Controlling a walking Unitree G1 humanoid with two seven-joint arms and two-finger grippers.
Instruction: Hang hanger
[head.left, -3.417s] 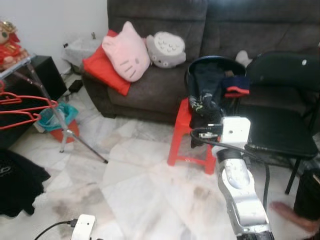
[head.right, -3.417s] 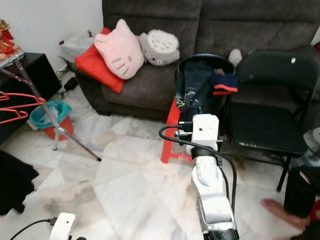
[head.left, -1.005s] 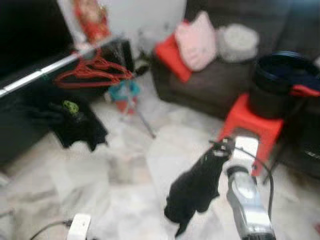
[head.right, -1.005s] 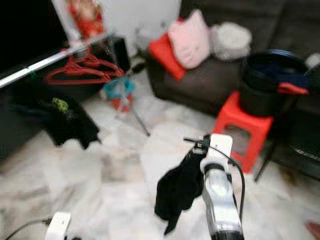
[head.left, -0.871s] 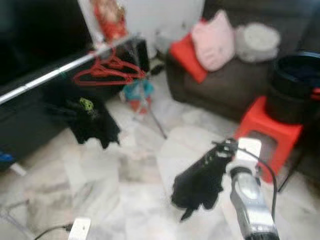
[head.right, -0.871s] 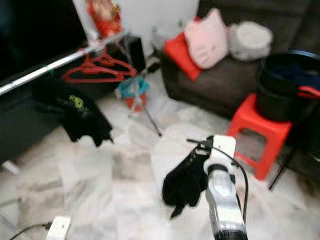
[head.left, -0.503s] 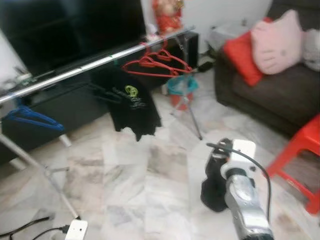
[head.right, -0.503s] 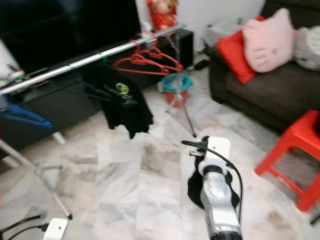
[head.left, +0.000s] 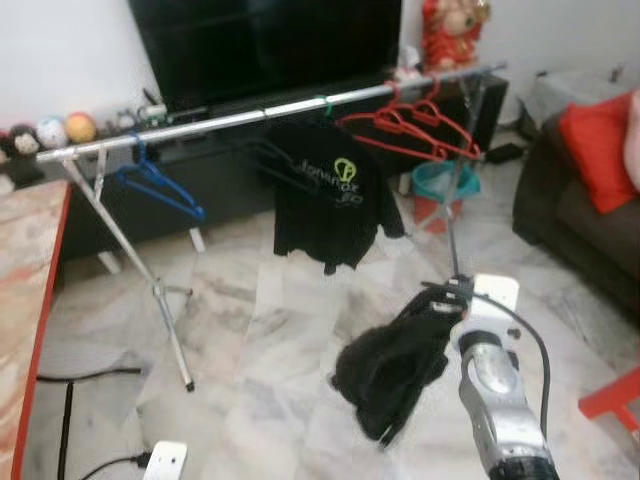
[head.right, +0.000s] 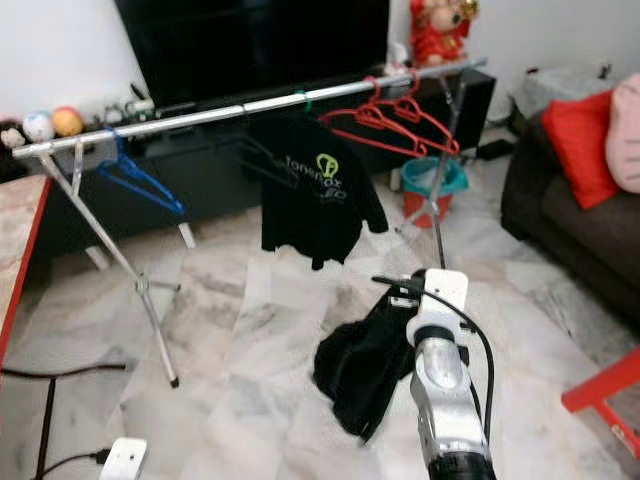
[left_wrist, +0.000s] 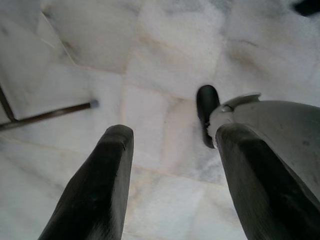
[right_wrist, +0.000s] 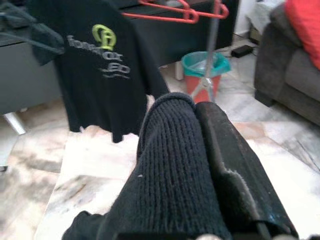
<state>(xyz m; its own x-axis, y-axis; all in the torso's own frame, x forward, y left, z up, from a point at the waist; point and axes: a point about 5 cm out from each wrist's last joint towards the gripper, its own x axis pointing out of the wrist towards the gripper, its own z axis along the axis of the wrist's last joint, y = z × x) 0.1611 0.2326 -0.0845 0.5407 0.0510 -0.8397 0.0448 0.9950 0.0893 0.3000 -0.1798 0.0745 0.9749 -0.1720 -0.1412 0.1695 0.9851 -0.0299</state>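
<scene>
A long silver clothes rail (head.right: 200, 113) on splayed legs crosses the room in front of a dark television (head.right: 250, 40), with marble floor (head.right: 250, 330) between it and the robot. On the rail hang a blue hanger (head.right: 135, 175), a black T-shirt (head.right: 318, 195) with a green logo, and a cluster of red hangers (head.right: 385, 120) near its far end; a teal bucket (head.right: 432, 180) stands behind the rail's leg, and a dark sofa (head.right: 570, 210) with a red cushion (head.right: 585, 140) sits to the right. The right hand (right_wrist: 200, 150) pinches a black knitted garment (head.right: 360, 375), which droops in a bunch below the wrist, short of the rail. The garment covers one finger and any hanger inside it cannot be made out. The left hand (left_wrist: 170, 150) hangs low over the floor, fingers spread apart.
</scene>
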